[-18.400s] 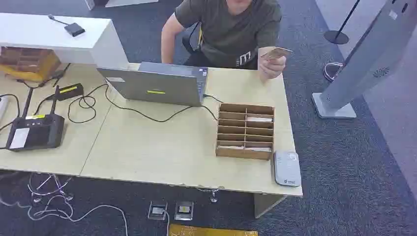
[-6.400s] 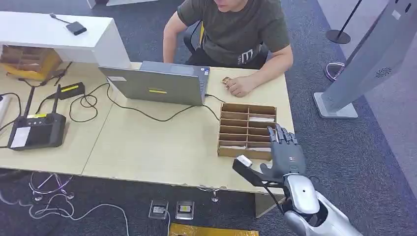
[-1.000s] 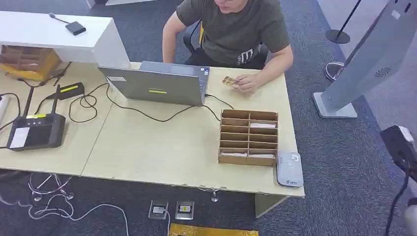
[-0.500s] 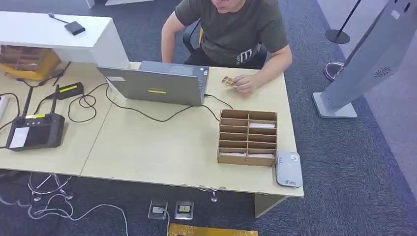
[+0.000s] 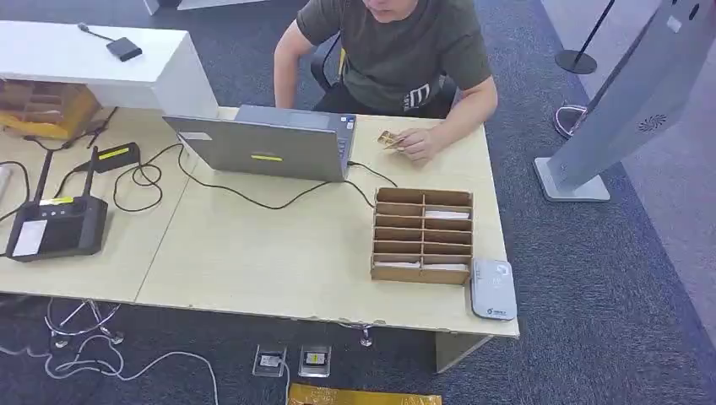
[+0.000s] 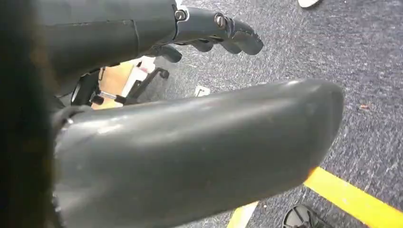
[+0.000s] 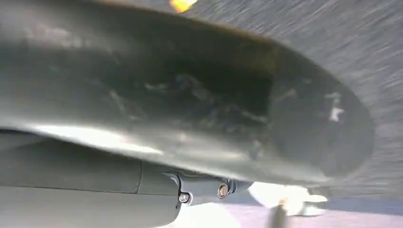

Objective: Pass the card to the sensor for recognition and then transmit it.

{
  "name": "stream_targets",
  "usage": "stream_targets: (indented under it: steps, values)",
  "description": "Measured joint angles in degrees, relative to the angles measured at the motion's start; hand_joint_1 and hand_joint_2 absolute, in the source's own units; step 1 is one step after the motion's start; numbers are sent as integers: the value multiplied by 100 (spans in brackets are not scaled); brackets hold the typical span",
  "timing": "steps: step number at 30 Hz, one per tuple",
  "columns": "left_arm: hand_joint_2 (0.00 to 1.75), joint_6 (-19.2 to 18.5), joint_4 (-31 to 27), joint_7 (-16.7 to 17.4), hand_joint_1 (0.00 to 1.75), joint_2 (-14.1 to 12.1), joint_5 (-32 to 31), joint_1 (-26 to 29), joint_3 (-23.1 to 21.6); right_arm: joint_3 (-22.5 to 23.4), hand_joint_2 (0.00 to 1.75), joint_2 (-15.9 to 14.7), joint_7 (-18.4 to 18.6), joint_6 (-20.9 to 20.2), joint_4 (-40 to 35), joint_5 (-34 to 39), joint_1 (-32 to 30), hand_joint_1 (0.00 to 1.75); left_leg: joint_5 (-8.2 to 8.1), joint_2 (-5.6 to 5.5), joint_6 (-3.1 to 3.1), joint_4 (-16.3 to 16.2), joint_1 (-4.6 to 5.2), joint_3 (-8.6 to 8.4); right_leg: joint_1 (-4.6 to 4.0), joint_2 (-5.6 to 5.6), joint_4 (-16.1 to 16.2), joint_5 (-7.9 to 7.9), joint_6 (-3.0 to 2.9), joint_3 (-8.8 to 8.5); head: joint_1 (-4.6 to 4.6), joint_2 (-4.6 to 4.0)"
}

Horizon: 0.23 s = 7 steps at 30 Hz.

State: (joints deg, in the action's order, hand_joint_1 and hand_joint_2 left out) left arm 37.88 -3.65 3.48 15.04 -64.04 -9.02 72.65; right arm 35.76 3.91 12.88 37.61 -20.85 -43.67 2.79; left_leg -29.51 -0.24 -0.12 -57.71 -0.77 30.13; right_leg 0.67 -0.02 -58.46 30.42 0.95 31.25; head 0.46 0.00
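Since a second ago the right arm's dark wrist part has dropped out of the head view's right edge; the counter scene otherwise reads much the same, with a slight shift of the whole picture, so the camera has moved a little.

Left to right across the counter: black handheld controller with a pale screen at the far left, its cable looping toward a small black box with a yellow label. Grey laptop stands open, lid toward the camera, a black cable running from behind it toward the right. Cardboard slotted organizer sits right of centre, pale cards lying in several of its slots. Grey-white card sensor lies just beside the organizer's near right corner, at the counter's edge.

Card, tan, is pinched in the person's hand at the far side of the counter, just right of the laptop, well apart from the sensor.

Left robot hand: thumb large in its wrist view, darker fingers curled loosely, apart from the thumb, nothing in them; carpet beyond. Right robot hand: blurred, close thumb over carpet; cannot tell its state. Both are well away from the card.
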Motion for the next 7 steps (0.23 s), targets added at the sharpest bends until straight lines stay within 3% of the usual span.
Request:
stream_targets:
  steps: [3, 7]
  values:
    - [0, 6, -7, -22, 0, 42, 105, -13, 2, 92, 0, 2, -548, -83, 186, 35, 38, 0, 0, 0, 1, 0, 9, -1, 9, -1, 1, 0, 1, -2, 0, 0]
    - [0, 4, -11, -187, 0, 57, 459, -19, 4, 255, 0, 0, -551, -257, 475, 24, 114, 0, 0, 0, 1, -1, 11, -1, 12, 0, 1, -1, 1, -1, -2, 0]
